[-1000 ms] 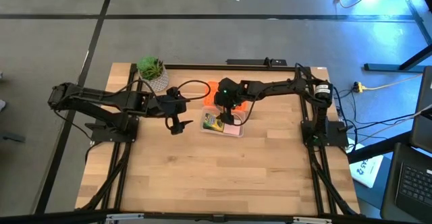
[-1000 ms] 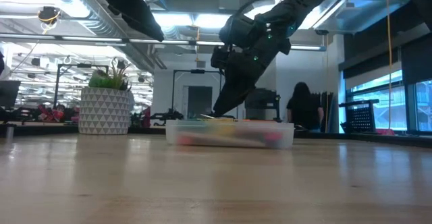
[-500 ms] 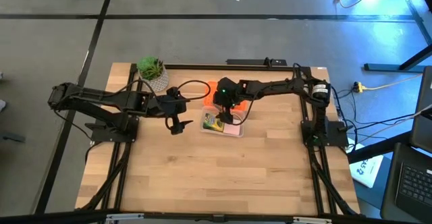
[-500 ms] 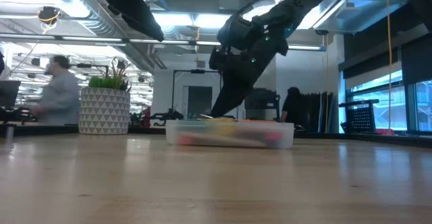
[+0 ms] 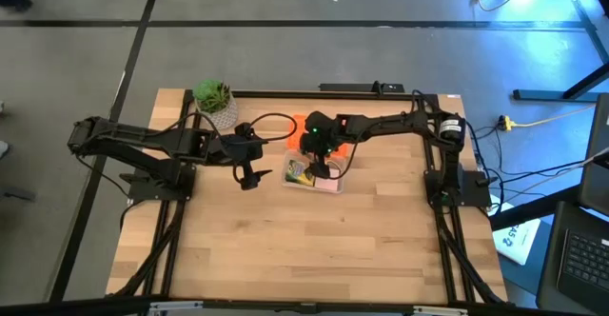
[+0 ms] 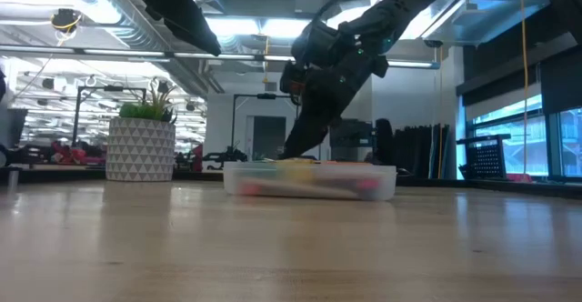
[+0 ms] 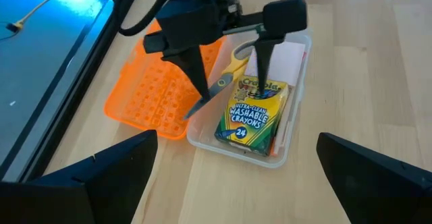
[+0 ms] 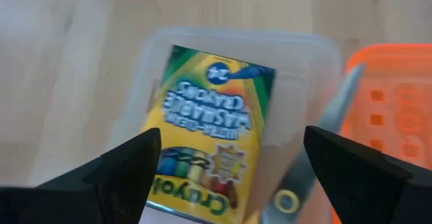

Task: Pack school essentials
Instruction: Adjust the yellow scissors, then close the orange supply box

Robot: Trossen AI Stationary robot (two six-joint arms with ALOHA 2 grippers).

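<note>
I have the right pincer (image 5: 320, 168) hanging directly over the clear case (image 7: 295, 126), its two fingers (image 7: 194, 65) spread apart and pointing down, with nothing between them. From the left wrist camera I see one finger tip just at the blades of the yellow-handled scissors (image 7: 226, 72), and the other finger tip just above the top end of the green-yellow crayon box (image 7: 251, 115); I cannot tell whether either tip actually touches. The crayon box lies flat inside the case right below this pincer, label up, and the scissors lie beside it in the same case, slanted, with their blade end reaching over the case wall on the side of the orange lid (image 7: 152, 92). That lid rests on the surface just beside the case, touching or almost touching it. A pink note pad (image 7: 283, 57) shows past the far end of the crayon box, beneath the pincer. In the low view I make out blurred red and pink shapes through the case wall (image 6: 309, 184), too vague to name.

My left pincer (image 5: 249, 175) waits released, held above the wooden surface (image 5: 314, 240) a little apart from the case, on the side away from the right arm. The small potted plant (image 5: 216, 102) stands behind it, near the surface's far edge
</note>
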